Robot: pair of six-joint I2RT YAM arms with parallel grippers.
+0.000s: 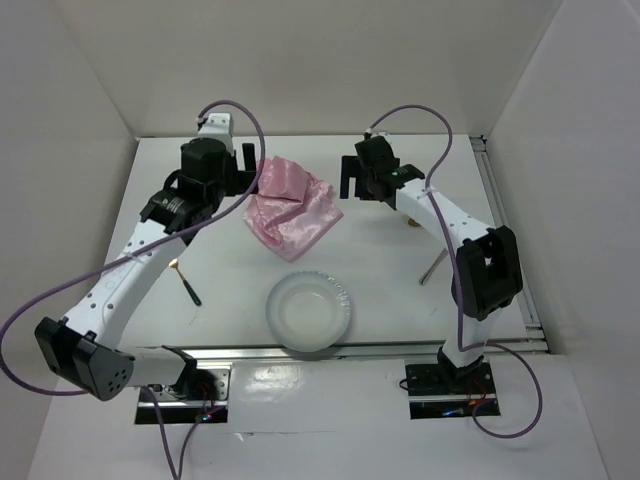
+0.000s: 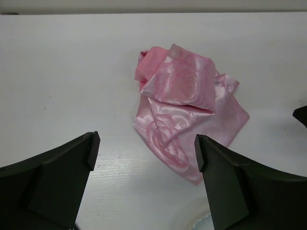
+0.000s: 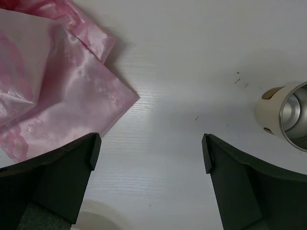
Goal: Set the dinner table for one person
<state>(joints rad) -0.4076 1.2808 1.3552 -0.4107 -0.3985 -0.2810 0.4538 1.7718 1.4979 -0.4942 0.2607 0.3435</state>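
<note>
White dinner table (image 1: 380,270) under both arms, spread flat, long axis left to right in the top view. At its far middle, crumpled pink satin cloth (image 1: 292,208), between left gripper (image 1: 250,168) and right gripper (image 1: 348,178), both spread wide, gripping nothing. Toward the near edge, clear plate (image 1: 310,312).

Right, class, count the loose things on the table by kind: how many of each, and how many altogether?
Pink cloth: 1
Clear plate: 1
Cup: 1
Utensils: 2
Total: 5
</note>
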